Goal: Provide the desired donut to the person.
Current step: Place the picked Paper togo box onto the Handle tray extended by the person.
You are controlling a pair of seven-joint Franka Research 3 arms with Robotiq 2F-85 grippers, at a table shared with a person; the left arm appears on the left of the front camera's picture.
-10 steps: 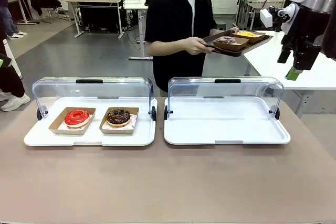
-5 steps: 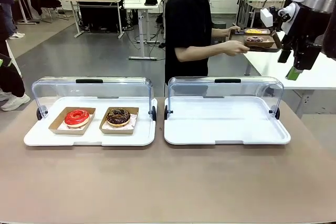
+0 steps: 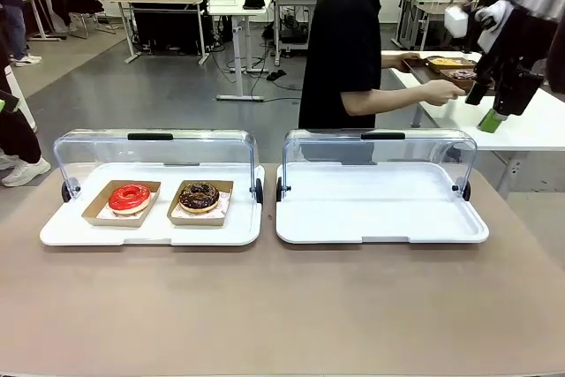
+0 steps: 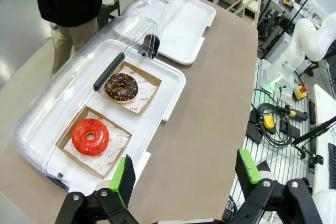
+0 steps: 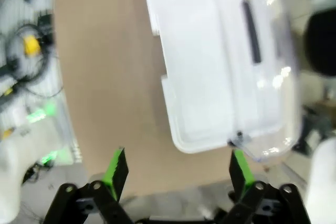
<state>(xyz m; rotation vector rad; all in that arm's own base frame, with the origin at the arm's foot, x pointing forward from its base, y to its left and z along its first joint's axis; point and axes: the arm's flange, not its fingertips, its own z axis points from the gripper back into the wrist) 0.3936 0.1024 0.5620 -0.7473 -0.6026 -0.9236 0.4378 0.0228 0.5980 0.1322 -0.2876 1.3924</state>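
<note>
On the brown worktop [image 3: 282,306] two white display trays stand side by side, each with its clear lid tipped back. The left tray [image 3: 150,234] holds a red-glazed donut [image 3: 130,197] and, just beside it, a chocolate donut [image 3: 199,196], each on its own shallow cardboard tray. The right tray [image 3: 380,227] is bare. The person [image 3: 349,41] stands turned away at a side table, holding a dark tray [image 3: 437,68] of other pastries, so which donut is wanted cannot be told yet.

The left tool [image 4: 184,174] hangs above the near edge of the worktop with its green pads wide apart and nothing between them. The right tool [image 5: 176,169] is raised at the right, also spread wide and empty.

Either donut is probably light, soft and sticky with glaze, easily dented. The safer hold is likely the stiff cardboard rim, pinched at one edge and kept level.
</note>
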